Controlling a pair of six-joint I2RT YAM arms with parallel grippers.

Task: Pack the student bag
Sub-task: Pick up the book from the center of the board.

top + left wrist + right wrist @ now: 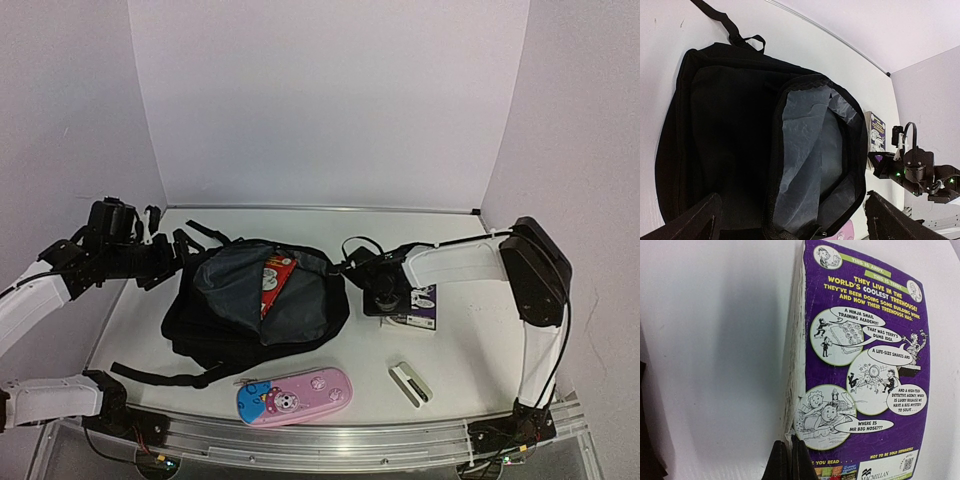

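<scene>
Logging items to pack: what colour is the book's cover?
The book has a purple cover with white cartoon panels and yellow text; the right wrist view shows it best.

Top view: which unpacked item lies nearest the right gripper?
The purple book, at the right gripper; the pink pencil case and small white item lie near the front edge.

A robotics test booth: plain white panels [330,100] wall in a white table [480,330] beyond and to both sides of the left gripper [168,237] and right gripper [383,297], while along the table's front edge an aluminium rail [330,445] with loose wiring [150,452] anchors the two arms [455,262].
</scene>
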